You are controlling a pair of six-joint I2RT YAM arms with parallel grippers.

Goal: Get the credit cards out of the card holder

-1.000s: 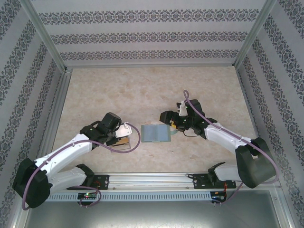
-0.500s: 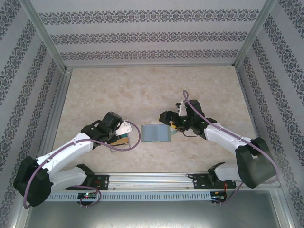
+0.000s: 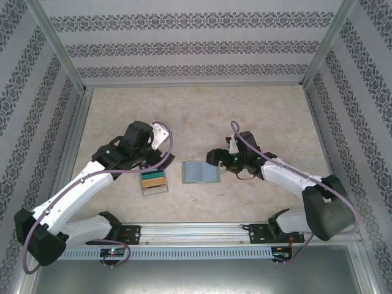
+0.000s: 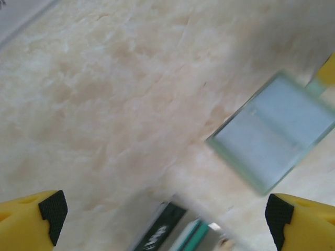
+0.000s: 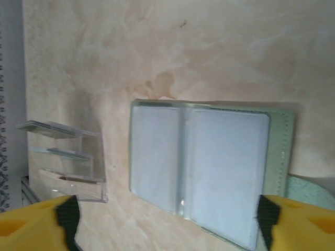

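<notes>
I see a sage-green card holder (image 3: 201,172) with blue-grey leaves, a cream marbled counter (image 3: 196,116), green and yellow cards (image 3: 153,177) in a clear tray (image 3: 155,190).

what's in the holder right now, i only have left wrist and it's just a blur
Observer: In the right wrist view the holder lies open flat, both leaves pale and blank. Whether a card is left inside I can't tell.
Operator: and the clear thing at my bottom edge
Observer: From the top camera it is a clear tray with coloured cards in it, left of the holder with a gap between them.
Operator: are the right jaws on it
Observer: The right jaws stand wide open near the holder's far right corner. I can't make out any contact.
</notes>
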